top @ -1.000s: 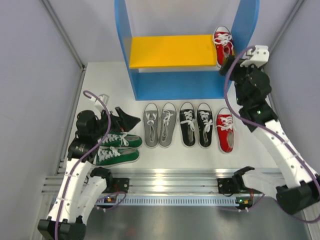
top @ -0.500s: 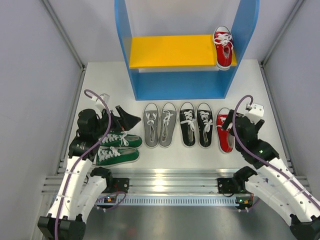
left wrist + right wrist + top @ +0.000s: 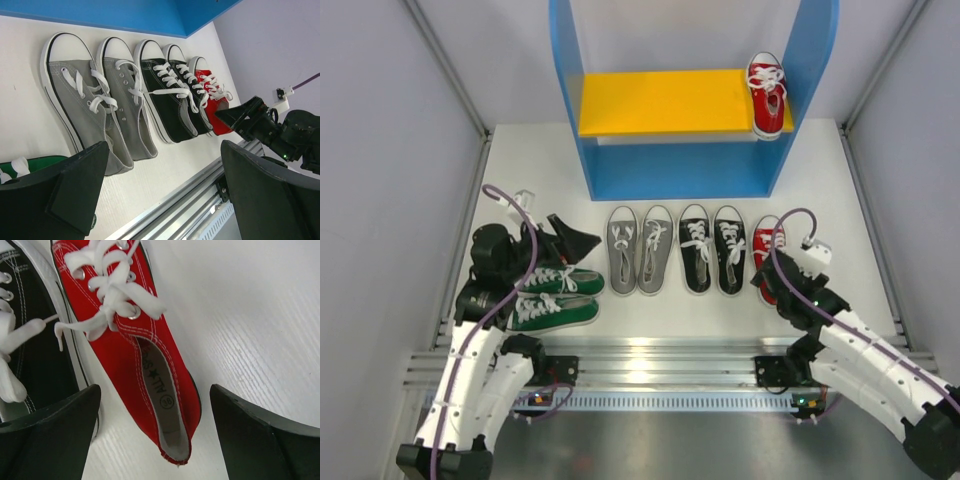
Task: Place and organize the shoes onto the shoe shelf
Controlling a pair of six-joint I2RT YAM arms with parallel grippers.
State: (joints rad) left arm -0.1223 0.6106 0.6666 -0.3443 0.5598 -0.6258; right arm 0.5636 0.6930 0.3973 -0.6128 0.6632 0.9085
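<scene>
Top external view: you have one red shoe point(image 3: 767, 95) on shoe shelf point(image 3: 660, 102), yellow board, right end. Seven wait on table point(image 3: 850, 220): second red shoe point(image 3: 772, 250), two black shoes point(image 3: 712, 250), two grey shoes point(image 3: 640, 250), two green shoes point(image 3: 555, 297). Eight in all. Your right gripper point(image 3: 156, 432) open around second red shoe's heel, not squeezing. Your left gripper point(image 3: 160, 200) open, empty, by green shoes.

This is a robotics lab test cell, not a home: a bare white table point(image 3: 535, 165) is boxed in by plain pale grey partition panels point(image 3: 390, 150) set in metal framing. A left arm point(image 3: 470, 370) and a right arm point(image 3: 875, 360), both white and black, are mounted on a ribbed aluminium rail point(image 3: 660, 350) at the table's near edge, with purple cables point(image 3: 506, 194) looping off them. The bright blue and yellow shoe shelf point(image 3: 567, 70) stands on the table between the panels.
</scene>
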